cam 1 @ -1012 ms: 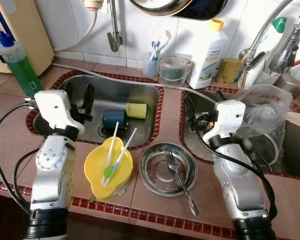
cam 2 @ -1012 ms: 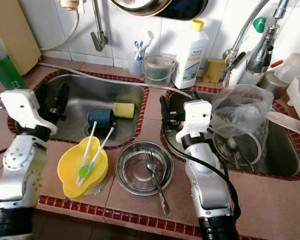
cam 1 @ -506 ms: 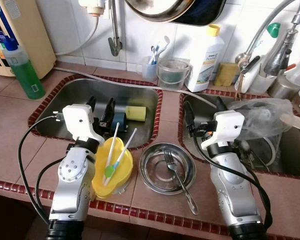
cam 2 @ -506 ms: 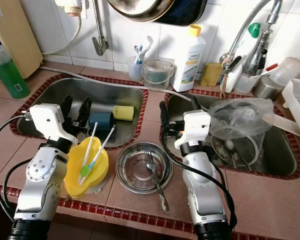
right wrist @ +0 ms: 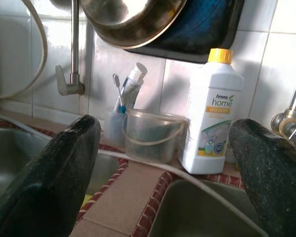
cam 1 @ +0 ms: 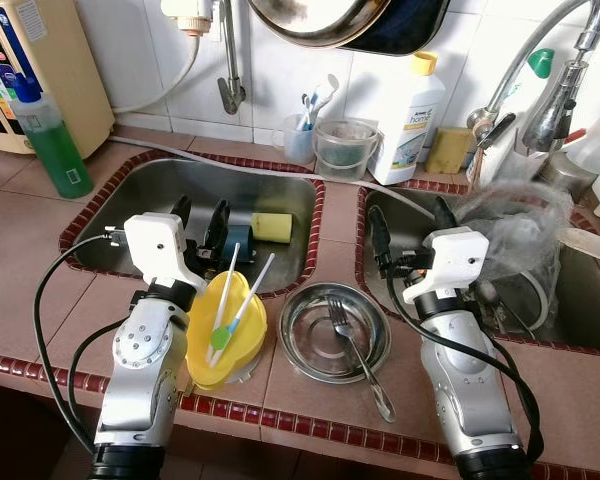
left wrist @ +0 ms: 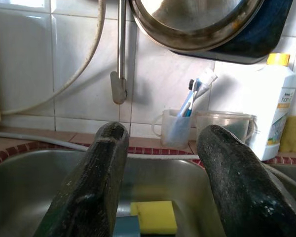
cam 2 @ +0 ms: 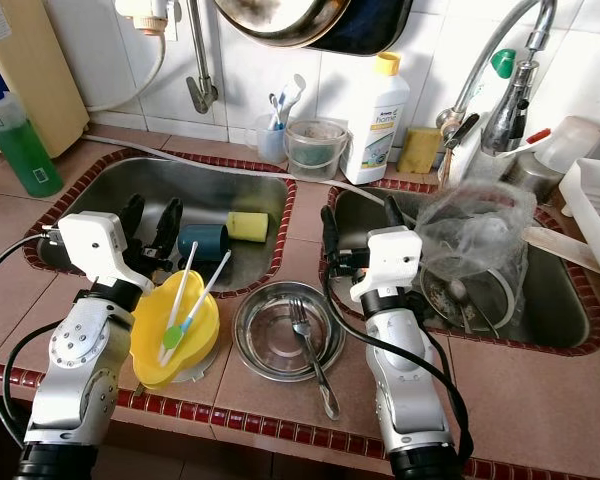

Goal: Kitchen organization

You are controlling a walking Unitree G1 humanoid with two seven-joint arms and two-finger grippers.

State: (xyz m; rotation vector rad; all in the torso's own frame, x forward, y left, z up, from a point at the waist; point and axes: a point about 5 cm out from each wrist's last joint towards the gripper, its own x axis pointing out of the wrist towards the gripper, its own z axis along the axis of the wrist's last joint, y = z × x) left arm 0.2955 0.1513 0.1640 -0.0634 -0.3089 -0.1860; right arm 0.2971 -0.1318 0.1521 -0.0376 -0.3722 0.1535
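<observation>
The hanging pan (cam 1: 330, 15) is cut off by the head views' top edge. The blue cup (cam 2: 202, 241) in the left sink (cam 1: 130, 195) is partly hidden behind the left tool (cam 1: 198, 222) and the yellow bowl (cam 1: 225, 325). A crumpled clear bag (cam 2: 475, 235) veils the dishes in the right sink (cam 2: 570, 330); what lies beneath cannot be told. The small print on the white bottle (right wrist: 209, 111) is unreadable.

Yellow bowl (cam 1: 225, 330); yellow sponge (cam 1: 272, 225); dark blue cup (cam 2: 202, 241); green-filled bottle (cam 1: 52, 148); white bottle (cam 1: 408, 122), yellow cap.
</observation>
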